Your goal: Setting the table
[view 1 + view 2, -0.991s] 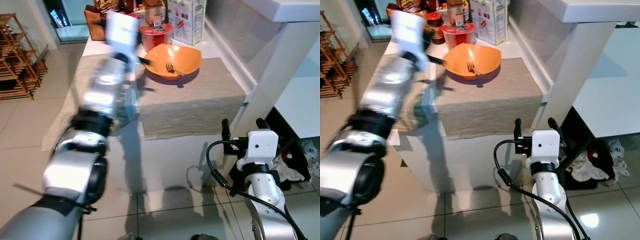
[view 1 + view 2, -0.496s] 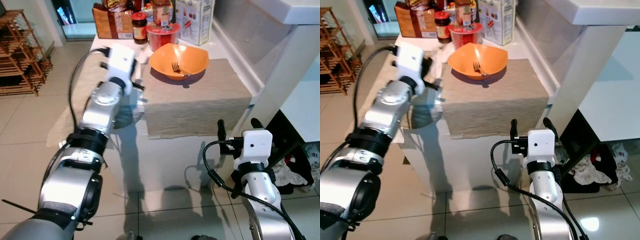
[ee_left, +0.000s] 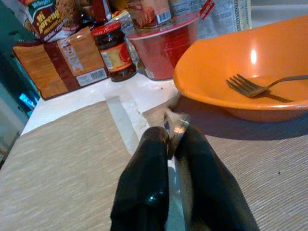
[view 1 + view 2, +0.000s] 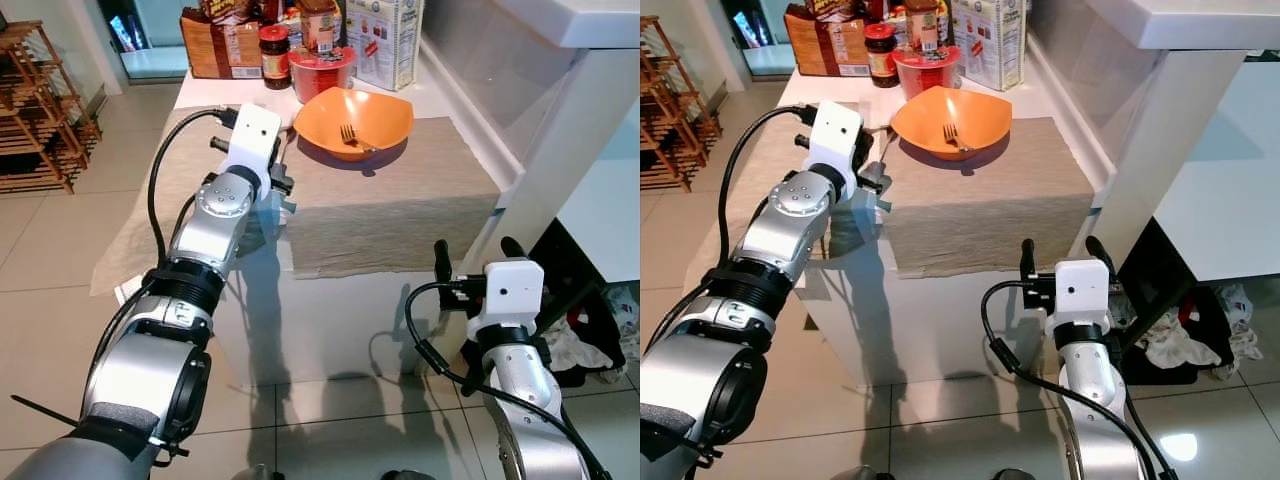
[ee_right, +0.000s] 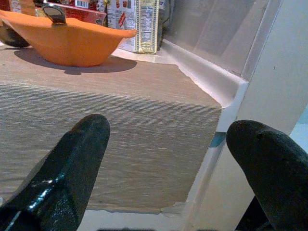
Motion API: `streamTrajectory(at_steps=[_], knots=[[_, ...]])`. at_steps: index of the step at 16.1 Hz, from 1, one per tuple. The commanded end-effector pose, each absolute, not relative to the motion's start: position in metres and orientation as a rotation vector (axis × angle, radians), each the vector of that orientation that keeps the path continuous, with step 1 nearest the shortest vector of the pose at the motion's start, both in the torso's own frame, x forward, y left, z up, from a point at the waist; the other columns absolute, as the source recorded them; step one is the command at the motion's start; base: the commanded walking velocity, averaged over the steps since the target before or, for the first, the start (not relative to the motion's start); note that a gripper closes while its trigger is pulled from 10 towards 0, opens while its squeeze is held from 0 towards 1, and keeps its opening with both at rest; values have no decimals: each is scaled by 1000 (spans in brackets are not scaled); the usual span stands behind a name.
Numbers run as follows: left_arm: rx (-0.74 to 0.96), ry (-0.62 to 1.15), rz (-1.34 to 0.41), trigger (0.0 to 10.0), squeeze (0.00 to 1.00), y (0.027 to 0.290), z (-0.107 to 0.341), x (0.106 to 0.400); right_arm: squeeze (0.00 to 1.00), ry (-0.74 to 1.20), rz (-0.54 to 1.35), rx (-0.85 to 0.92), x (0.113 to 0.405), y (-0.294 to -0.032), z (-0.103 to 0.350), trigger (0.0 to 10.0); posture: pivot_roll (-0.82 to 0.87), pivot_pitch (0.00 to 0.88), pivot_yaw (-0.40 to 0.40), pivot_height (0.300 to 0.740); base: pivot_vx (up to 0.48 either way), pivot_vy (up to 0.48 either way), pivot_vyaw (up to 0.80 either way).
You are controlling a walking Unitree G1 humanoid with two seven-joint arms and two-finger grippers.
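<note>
An orange bowl (image 4: 354, 121) with a fork (image 4: 349, 136) in it sits at the far end of a beige placemat (image 4: 390, 210) on the white table. A second placemat (image 3: 62, 163) lies to its left. My left gripper (image 3: 169, 139) hovers over the gap between the two mats, short of the bowl, shut on a shiny metal utensil (image 3: 176, 126) whose type I cannot make out. My right gripper (image 4: 478, 254) hangs open below the table's front right corner, with nothing between its fingers (image 5: 72, 163).
A red-lidded jar (image 4: 275, 55), a red tub (image 4: 322, 70), a brown packet (image 4: 214, 45) and a white carton (image 4: 385, 40) crowd the table's far end. A white counter post (image 4: 560, 140) stands at the right and a wooden rack (image 4: 35, 110) at the left.
My left arm has moved down beside the bowl and come out of blur. The right arm has held still.
</note>
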State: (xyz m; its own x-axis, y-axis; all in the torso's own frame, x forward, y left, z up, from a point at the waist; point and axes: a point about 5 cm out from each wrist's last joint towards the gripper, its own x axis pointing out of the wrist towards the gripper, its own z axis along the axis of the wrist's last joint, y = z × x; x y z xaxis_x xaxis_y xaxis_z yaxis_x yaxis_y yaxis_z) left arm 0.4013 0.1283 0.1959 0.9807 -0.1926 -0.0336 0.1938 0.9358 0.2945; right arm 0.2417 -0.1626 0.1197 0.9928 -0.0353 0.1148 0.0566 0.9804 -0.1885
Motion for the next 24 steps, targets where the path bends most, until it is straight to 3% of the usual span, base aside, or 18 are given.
streamTrajectory(at_steps=[1,9,12,17,18,22,24], knots=[[297,-3,-175,10000,1000,129,201,403,0,-112,-44,-197,240,-164,120,10000,-99,1,33,740,0,0,0],[344,71,-164,10000,1000,139,193,401,0,-104,-50,-196,238,-165,119,10000,-95,9,41,740,0,0,0],[434,215,-144,10000,1000,156,170,396,0,-101,-45,-195,239,-164,118,10000,-88,10,39,740,0,0,0],[319,346,-174,10000,1000,173,154,383,0,-96,-44,-197,239,-165,118,10000,-78,17,35,740,0,0,0],[284,318,-182,10000,0,172,159,381,0,-95,-42,-199,239,-165,118,10000,-78,17,35,740,0,0,0],[163,148,-196,10000,0,169,179,365,0,-98,-34,-202,241,-164,119,10000,-67,13,29,740,0,0,0],[83,70,-162,10000,0,175,178,342,0,-100,-28,-199,241,-165,119,10000,-59,10,26,740,0,0,0]])
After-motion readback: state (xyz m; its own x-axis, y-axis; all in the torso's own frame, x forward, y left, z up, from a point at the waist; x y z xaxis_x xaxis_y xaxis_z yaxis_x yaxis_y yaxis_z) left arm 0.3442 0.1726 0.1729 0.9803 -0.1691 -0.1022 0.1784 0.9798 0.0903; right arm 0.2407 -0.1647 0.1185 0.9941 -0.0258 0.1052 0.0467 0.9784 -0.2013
